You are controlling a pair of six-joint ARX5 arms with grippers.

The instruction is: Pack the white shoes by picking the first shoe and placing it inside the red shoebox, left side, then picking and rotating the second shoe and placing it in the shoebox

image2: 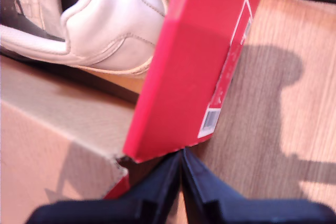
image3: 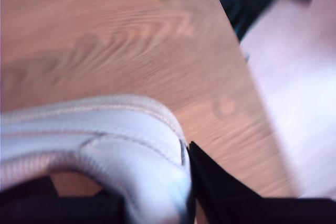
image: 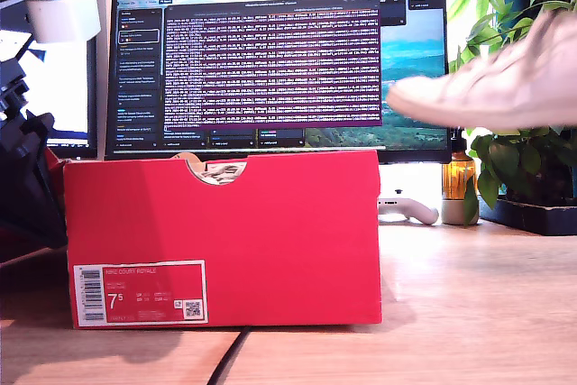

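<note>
The second shoe [image: 491, 87] hangs high above the desk at the exterior view's right, well apart from the red shoebox [image: 270, 223], and it could slip out or strike the box wall, because my second gripper [image3: 186, 182] pinches only its heel rim. The first shoe [image2: 100, 30] already lies inside the box, while my first gripper [image2: 181, 177] is pressed together, empty, just beside the box's near corner

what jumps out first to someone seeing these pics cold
The big red shoebox fills the middle of the exterior view, with one white shoe already inside it, seen in the first wrist view. A second white shoe hangs in the air at the exterior view's upper right, in front of the monitor, held at its heel by my second gripper.
</note>
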